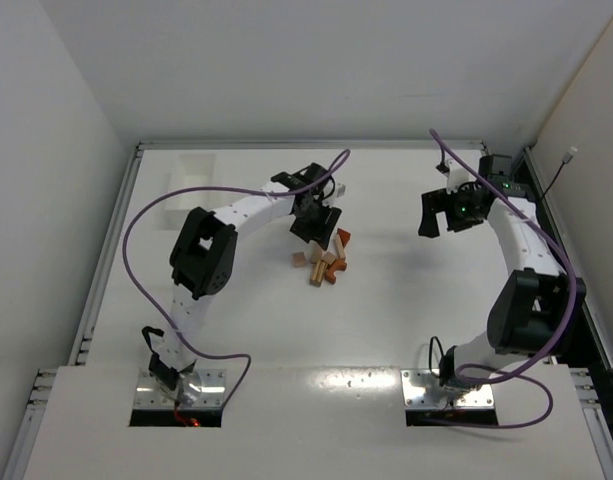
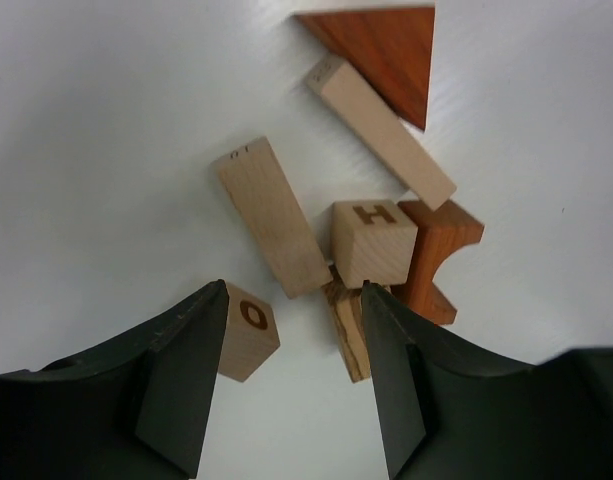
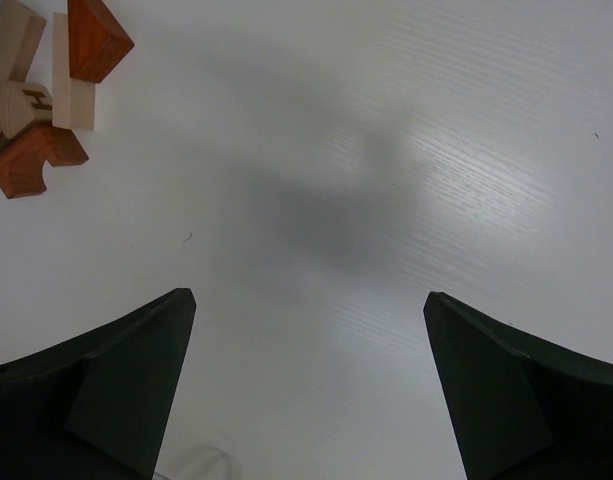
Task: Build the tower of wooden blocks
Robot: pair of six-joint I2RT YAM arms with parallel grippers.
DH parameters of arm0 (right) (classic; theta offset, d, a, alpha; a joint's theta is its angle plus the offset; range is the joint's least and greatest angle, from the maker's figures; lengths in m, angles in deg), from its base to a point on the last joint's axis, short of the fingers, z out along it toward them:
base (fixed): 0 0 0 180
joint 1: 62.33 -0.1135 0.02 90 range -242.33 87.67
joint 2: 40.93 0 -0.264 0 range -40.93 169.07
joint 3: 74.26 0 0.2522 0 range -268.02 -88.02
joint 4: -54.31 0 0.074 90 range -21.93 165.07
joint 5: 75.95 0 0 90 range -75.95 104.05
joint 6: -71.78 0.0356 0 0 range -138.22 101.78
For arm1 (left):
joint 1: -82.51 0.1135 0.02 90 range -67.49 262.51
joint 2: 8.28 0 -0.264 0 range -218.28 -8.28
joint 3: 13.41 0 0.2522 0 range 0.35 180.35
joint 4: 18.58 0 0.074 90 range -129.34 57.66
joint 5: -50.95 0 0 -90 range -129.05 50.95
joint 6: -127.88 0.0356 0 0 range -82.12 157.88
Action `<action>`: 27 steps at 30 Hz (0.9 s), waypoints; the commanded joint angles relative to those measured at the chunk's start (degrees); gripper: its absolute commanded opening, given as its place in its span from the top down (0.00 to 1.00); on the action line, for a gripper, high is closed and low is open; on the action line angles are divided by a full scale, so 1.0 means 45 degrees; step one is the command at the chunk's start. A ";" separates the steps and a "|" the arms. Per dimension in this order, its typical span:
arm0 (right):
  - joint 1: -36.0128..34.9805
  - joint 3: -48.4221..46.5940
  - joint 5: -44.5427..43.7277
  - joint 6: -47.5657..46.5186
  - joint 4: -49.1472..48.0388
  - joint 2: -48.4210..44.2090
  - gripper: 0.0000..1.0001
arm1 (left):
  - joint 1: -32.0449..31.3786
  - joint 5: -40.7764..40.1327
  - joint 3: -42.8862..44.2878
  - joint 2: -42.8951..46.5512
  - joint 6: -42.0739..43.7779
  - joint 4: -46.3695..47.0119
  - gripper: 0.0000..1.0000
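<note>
Several wood blocks lie in a loose pile at mid-table; no upright tower shows. In the left wrist view I see a reddish-brown wedge, a long tan bar, a second tan bar, a tan cube marked H, a reddish arch piece, a tan cube marked O and a streaked bar. My left gripper is half open and closing just above the pile, with the O cube by its left finger. My right gripper is open and empty over bare table, well right of the pile.
A white rectangular tray stands at the back left. Part of the pile shows at the top left of the right wrist view. Purple cables loop over both arms. White walls close in on the table.
</note>
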 commanded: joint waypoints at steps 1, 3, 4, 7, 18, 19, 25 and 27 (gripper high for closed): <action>0.0122 0.0184 0.0263 0.0121 -0.0172 -0.0524 0.04 | -0.0243 -0.0376 0.1030 -0.0445 -0.0691 0.0486 0.49; 0.0238 0.0300 0.0263 0.0121 -0.0172 -0.0524 0.04 | -0.0244 -0.0725 0.1304 -0.0816 -0.0809 0.0369 0.50; 0.0239 0.0301 0.0263 0.0121 -0.0172 -0.0524 0.04 | -0.0360 -0.0862 0.1518 -0.0933 -0.0809 0.0369 0.51; 0.0355 0.0301 0.0263 0.0121 -0.0172 -0.0524 0.04 | -0.0362 -0.1137 0.1869 -0.1228 -0.0809 0.0232 0.51; 0.0474 -0.0205 0.0381 0.0121 -0.0172 -0.0096 0.04 | -0.0362 -0.2816 0.2184 -0.1657 -0.0809 -0.0178 0.54; 0.0474 -0.0207 0.0381 0.0121 -0.0172 -0.0094 0.04 | -0.0362 -0.2817 0.2049 -0.1773 -0.0809 -0.0178 0.54; 0.0474 -0.0480 0.0265 0.0121 -0.0172 0.0198 0.04 | -0.0362 -0.2232 0.1617 -0.1774 -0.0926 -0.0160 0.55; 0.0474 -0.0480 0.0263 0.0121 -0.0172 0.0198 0.04 | -0.0362 -0.2114 0.1482 -0.1600 -0.0926 -0.0159 0.55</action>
